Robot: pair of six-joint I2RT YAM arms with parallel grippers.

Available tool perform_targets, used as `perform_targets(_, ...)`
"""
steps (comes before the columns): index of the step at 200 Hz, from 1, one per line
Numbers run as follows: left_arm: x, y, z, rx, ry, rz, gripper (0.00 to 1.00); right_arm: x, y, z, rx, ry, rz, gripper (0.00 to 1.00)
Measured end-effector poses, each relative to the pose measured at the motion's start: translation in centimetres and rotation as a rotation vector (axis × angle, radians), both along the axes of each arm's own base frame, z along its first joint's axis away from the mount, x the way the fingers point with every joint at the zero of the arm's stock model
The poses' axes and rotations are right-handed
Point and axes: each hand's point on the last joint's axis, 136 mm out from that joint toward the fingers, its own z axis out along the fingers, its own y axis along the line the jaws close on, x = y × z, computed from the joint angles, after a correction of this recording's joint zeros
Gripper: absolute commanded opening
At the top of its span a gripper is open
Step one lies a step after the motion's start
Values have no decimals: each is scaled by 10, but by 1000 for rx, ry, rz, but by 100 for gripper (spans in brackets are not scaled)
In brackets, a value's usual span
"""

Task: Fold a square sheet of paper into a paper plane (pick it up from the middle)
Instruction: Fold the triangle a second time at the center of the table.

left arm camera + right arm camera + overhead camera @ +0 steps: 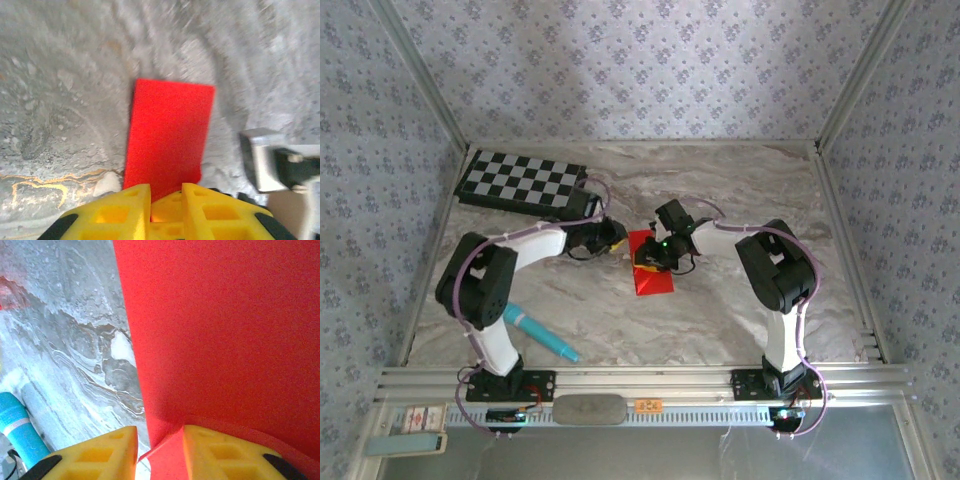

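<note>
Right wrist: red paper [225, 340] between jaws

We see the top view softly and evenly lit from above, with a paler patch on the back wall [620, 70] and only faint shadows on the table [720, 320]. At the left wrist the table smears into blur around the sharper square sheet of paper [170, 135]. At the right wrist that sheet is a grainy, saturated red, shadowed near its fold.
</note>
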Motion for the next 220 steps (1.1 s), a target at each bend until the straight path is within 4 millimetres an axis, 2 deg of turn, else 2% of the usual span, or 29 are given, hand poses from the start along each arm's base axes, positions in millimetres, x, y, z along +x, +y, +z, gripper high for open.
perform_targets(25,-1,7,18,-17,-34,24,24,0,3,3,16,1,6,45)
perform_targets(55,-13,12,7,-11,0,34,23,0,4,3,19,1,8,44)
perform_targets(69,-20,14,0,-4,24,37,20,0,3,3,18,2,7,39)
perform_targets(83,-23,13,-3,-2,35,34,18,0,2,2,11,2,5,30)
perform_targets(106,-32,1,-2,-7,35,-1,14,-1,-1,-3,-11,10,-1,15)
perform_targets(123,-42,-11,-2,-8,37,-39,11,-2,-4,-7,-29,16,-6,9)
perform_targets(143,-53,-22,-11,2,56,-77,9,-2,-5,-7,-31,17,-4,5)
perform_targets(178,-64,-32,-39,45,116,-112,4,-2,-5,-7,-31,17,-4,1)
perform_targets(220,-60,-33,-45,65,121,-119,0,-2,-5,-7,-30,17,-4,0)
